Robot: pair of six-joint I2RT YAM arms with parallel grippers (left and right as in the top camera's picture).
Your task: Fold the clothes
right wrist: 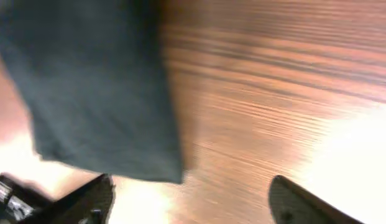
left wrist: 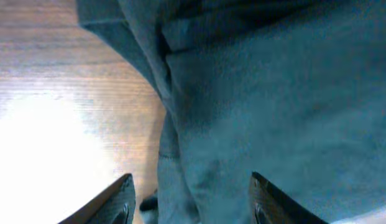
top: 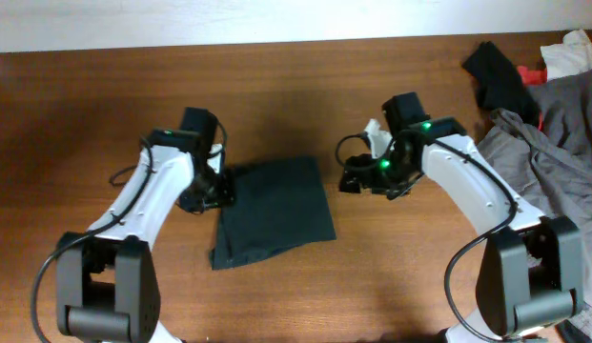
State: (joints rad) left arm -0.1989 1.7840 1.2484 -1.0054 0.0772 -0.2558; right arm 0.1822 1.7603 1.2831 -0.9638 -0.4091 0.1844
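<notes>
The clothes (top: 274, 210) lie as a folded dark blackish-green square in the middle of the wooden table. My left gripper (top: 215, 193) is at the fold's left edge. In the left wrist view the clothes (left wrist: 273, 93) fill most of the frame, and the left gripper (left wrist: 193, 208) is open, its fingers (left wrist: 121, 202) astride the cloth's edge without pinching it. My right gripper (top: 351, 181) hangs just off the fold's right edge. In the right wrist view the right gripper (right wrist: 193, 202) stands wide open over bare wood, with the clothes (right wrist: 93, 87) at the upper left.
A light grey garment (top: 553, 133) is heaped at the table's right end. A small black cloth (top: 496, 71), a red scrap (top: 534, 74) and a white piece (top: 572, 52) lie at the back right. The table's far edge (top: 229, 46) runs along the top.
</notes>
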